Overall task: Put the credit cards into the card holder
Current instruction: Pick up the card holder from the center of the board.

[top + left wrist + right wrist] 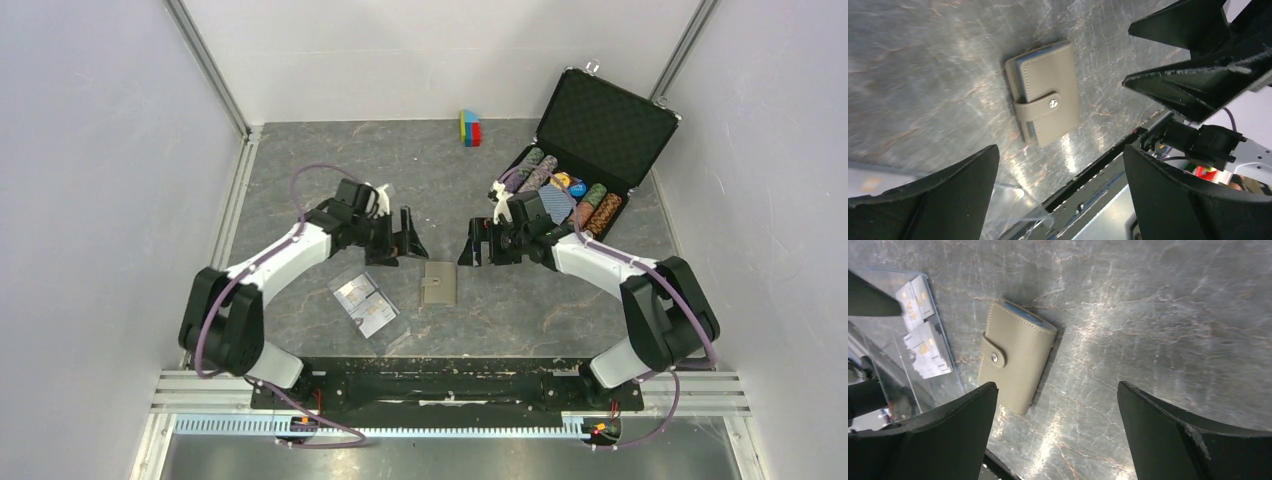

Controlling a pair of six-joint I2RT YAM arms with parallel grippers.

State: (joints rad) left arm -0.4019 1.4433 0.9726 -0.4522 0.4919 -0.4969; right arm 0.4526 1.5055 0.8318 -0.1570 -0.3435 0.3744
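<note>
The taupe card holder (pixel 438 283) lies shut and snapped on the grey table between the two grippers; it also shows in the left wrist view (pixel 1045 92) and the right wrist view (pixel 1015 356). The whitish credit cards (pixel 364 304) lie inside a clear plastic case, left of the holder, and show in the right wrist view (pixel 923 335). My left gripper (pixel 407 246) is open and empty, above and left of the holder. My right gripper (pixel 478 248) is open and empty, above and right of the holder.
The clear plastic case (pixel 345 283) holds the cards near the left arm. An open black chip briefcase (pixel 600 130) with chip stacks and a blue deck stands at the back right. A small coloured block (pixel 469 127) sits at the back. White walls stand at the back, left and right.
</note>
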